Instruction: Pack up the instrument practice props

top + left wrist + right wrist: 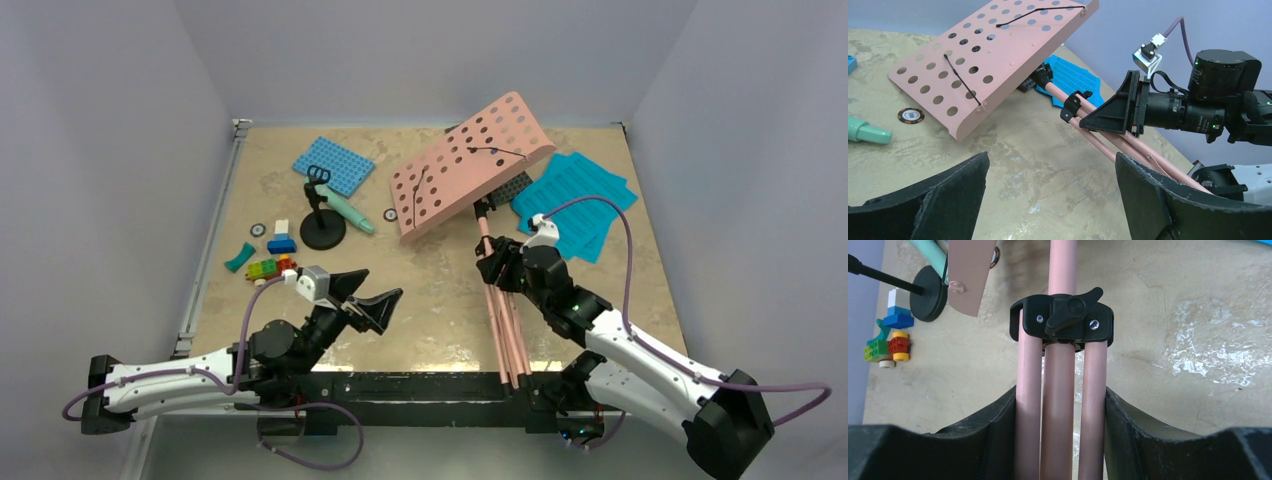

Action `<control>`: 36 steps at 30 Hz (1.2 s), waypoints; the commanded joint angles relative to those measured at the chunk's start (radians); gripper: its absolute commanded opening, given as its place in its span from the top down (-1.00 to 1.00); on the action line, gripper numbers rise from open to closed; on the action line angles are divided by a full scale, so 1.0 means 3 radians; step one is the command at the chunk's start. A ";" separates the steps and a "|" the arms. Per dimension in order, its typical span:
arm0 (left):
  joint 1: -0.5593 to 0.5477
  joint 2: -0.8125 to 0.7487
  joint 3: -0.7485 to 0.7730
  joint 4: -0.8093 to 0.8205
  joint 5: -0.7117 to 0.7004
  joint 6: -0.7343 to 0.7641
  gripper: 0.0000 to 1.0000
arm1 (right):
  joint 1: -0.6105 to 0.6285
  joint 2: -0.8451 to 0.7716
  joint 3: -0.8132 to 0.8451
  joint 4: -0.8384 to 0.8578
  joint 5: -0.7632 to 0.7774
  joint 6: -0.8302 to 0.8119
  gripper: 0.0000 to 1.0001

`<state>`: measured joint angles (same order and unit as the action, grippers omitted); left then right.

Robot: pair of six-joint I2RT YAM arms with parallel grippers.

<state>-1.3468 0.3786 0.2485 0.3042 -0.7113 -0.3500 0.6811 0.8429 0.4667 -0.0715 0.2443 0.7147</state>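
At the bottom left of the top view, the left gripper (376, 287) is hanging well above the tan stone-look surface (430, 320). Its jaws are standing wide apart and are holding nothing.

At the bottom right, the right gripper (497, 265) is squeezing the three thin pink metal legs (1060, 390) of the pink tripod music stand with the board full of holes (470, 165). The legs are folded together side by side. The grip is sitting just below the black plastic clamp with a twist knob (1063, 320).

Farther up, the board is leaning tilted, with its low edge near the surface. Behind it, at the upper right, the cyan paper music pages (580, 195) are lying flat. At the upper left, the mint-green toy microphone (345, 208) is lying beside the small black round-base mic stand (322, 232).

I think the step is laying the stand down. To do it well, the right gripper should be holding all three legs tight and lowering slowly. The board is big and far from the grip, so it may tip. The left gripper could be helping by catching the pole near the board.
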 commanded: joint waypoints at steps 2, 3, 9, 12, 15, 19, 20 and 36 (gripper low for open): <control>0.0000 -0.0084 -0.0006 -0.0058 -0.0069 -0.0050 -1.00 | -0.0124 -0.0003 0.0347 0.1713 -0.0085 0.0225 1.00; 0.0001 -0.0097 -0.0010 -0.0074 -0.0077 -0.0053 -1.00 | -0.0145 0.0046 0.0350 0.1725 -0.0103 0.0238 1.00; 0.0000 -0.0105 -0.0060 -0.0105 -0.0094 -0.0130 -1.00 | -0.0279 0.0585 0.0370 0.1824 -0.0370 0.0249 1.00; 0.0001 -0.0128 -0.0100 -0.0150 -0.0096 -0.0213 -1.00 | -0.0279 0.0829 0.0354 0.1806 -0.0487 0.0172 1.00; 0.0002 -0.0133 -0.0157 -0.0154 -0.0103 -0.0289 -1.00 | -0.0281 0.1037 0.0326 0.1823 -0.0576 0.0103 1.00; 0.0001 -0.0081 -0.0197 -0.0130 -0.0099 -0.0357 -1.00 | -0.0276 0.1245 0.0324 0.1858 -0.0650 0.0054 1.00; 0.0001 -0.0061 -0.0199 -0.0125 -0.0101 -0.0374 -1.00 | -0.0279 0.1300 0.0339 0.1852 -0.0655 0.0041 1.00; 0.0000 0.0145 -0.0119 -0.0431 -0.0242 -0.0523 -1.00 | -0.0279 0.1573 0.0588 0.1372 -0.0788 -0.0305 -0.39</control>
<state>-1.3468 0.4149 0.1959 0.2077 -0.7513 -0.4797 0.5938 1.4284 0.5713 0.2386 0.0269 0.6937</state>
